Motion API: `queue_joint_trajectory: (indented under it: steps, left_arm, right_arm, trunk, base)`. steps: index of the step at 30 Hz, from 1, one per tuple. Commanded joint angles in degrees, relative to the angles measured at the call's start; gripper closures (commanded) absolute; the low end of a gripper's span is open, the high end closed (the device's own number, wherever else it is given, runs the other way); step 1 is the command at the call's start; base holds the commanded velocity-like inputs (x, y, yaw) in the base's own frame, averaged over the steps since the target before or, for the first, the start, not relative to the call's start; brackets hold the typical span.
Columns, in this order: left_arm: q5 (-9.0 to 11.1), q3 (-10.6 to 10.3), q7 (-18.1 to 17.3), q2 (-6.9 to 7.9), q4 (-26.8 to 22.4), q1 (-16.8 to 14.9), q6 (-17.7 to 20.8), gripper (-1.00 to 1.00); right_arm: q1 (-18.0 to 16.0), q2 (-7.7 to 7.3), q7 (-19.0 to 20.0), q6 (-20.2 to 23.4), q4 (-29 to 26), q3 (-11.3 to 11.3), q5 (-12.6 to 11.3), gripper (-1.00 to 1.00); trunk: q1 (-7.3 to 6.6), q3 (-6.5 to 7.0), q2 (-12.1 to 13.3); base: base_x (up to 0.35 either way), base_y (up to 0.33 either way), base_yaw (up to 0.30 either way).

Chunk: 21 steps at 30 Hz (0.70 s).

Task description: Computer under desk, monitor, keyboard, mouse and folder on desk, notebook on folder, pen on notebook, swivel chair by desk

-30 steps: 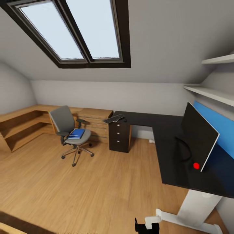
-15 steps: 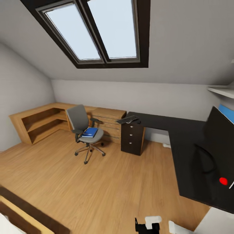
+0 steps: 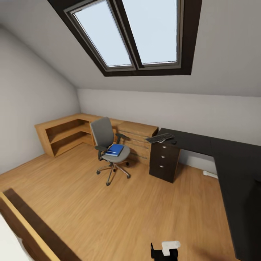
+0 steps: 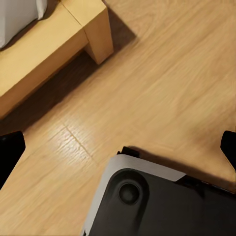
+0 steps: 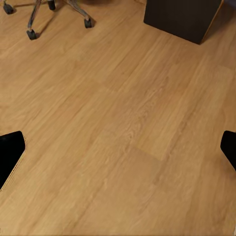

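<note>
The grey swivel chair [image 3: 105, 139] stands on the wood floor of the bedroom, left of the desk [image 3: 203, 143]. The blue folder [image 3: 115, 149] lies on its seat; anything on top of it is too small to tell. The keyboard [image 3: 159, 138] rests on the desk's left end above the dark drawer unit [image 3: 165, 161], with the small black mouse [image 3: 174, 142] beside it. The monitor and the computer are out of view. My left gripper [image 4: 118, 152] and right gripper [image 5: 118, 150] both hang open over the floor, holding nothing. Chair castors [image 5: 32, 34] and the drawer unit [image 5: 182, 17] lie ahead of the right one.
A light-wood chest of drawers [image 3: 136, 136] and a low wooden shelf [image 3: 61, 134] line the far wall behind the chair. A wooden frame [image 3: 25, 232] runs along the near left, also under my left gripper [image 4: 49, 44]. My own base [image 4: 162, 201] is below that gripper.
The head view has swung left, so the monitor and blue wall panel have slid out at the right. Chair, folder, keyboard and desk have not moved themselves.
</note>
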Motion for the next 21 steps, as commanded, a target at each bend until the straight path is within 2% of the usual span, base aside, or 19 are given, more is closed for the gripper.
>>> queue_joint_trajectory:
  steps: [1,11,21]
  left_arm:
    - [0.0,-0.1,0.2,0.00,0.0,0.0,-0.1,-1.00]
    - [0.0,-0.1,0.2,0.02,0.0,0.0,-0.1,-1.00]
    - [0.0,-0.2,0.3,-0.08,0.0,0.0,-0.1,-1.00]
  right_arm:
    - [-0.1,0.03,-0.1,-0.2,0.1,0.5,-0.5,-1.00]
    - [-0.1,0.03,-0.2,-0.2,0.1,0.6,-0.5,-1.00]
    - [-0.1,-0.03,-0.1,-0.2,0.1,0.5,-0.4,-1.00]
  trunk:
    - [0.07,-0.11,-0.1]
    - [0.07,-0.11,-0.1]
    - [0.07,-0.11,-0.1]
  base:
    - [0.331,0.000,0.289]
    - [0.331,0.000,0.284]
    - [0.321,-0.113,0.050]
